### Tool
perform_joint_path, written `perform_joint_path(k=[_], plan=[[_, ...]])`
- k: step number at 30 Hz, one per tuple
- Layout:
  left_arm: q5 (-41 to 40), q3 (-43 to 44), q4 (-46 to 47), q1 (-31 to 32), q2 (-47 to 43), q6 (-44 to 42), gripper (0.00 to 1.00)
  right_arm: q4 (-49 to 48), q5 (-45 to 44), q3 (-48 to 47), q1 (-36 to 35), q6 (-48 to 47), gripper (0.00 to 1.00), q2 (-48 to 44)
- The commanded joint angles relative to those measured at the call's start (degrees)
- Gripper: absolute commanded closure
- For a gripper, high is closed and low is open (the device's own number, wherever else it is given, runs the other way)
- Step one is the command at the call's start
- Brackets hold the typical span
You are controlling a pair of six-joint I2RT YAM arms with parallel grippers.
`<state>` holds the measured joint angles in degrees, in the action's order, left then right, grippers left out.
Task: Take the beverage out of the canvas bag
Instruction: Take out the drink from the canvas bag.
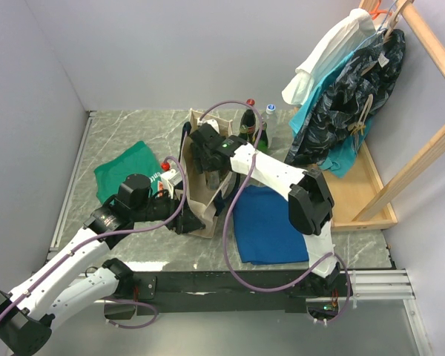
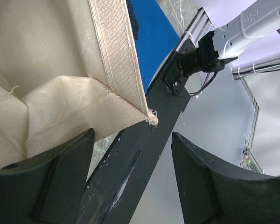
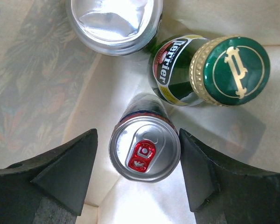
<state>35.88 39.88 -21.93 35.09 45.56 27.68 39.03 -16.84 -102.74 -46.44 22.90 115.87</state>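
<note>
The cream canvas bag (image 1: 202, 206) with navy handles stands mid-table. My right gripper (image 1: 209, 172) reaches down into its mouth. In the right wrist view that gripper (image 3: 137, 175) is open, its fingers on either side of an upright silver can with a red tab (image 3: 144, 149); the right finger is close against the can, the left stands apart. A green Perrier bottle (image 3: 210, 70) and a second silver can (image 3: 114, 23) stand beside it in the bag. My left gripper (image 1: 182, 221) is open and empty at the bag's near bottom corner (image 2: 147, 114), as its wrist view (image 2: 133, 172) shows.
A dark bottle with a red cap (image 1: 248, 122) and a clear bottle with a blue cap (image 1: 271, 117) stand to the right of the bag's back end. A green cloth (image 1: 126, 169) lies left, a blue folded cloth (image 1: 267, 222) right. Hanging clothes (image 1: 348, 89) on a wooden rack (image 1: 371, 189) fill the back right.
</note>
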Motion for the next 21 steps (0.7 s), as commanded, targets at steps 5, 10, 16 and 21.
perform_joint_path(k=[5,10,16,21], plan=[[0.9,0.1,-4.3,0.9,-0.2,0.1,0.27,2.2,-0.2,-4.0,0.3,0.1,0.22,2.9],[0.9,0.1,-4.3,0.9,-0.5,0.1,0.27,2.7,-1.1,-4.3,0.3,0.4,0.26,3.1],[0.9,0.2,-4.3,0.9,0.1,0.0,0.27,2.1,-0.7,-3.9,0.4,0.4,0.44,2.9],[0.5,0.2,-4.3,0.9,-0.2,0.2,0.27,2.0,-0.7,-3.7,0.3,0.0,0.64,2.9]])
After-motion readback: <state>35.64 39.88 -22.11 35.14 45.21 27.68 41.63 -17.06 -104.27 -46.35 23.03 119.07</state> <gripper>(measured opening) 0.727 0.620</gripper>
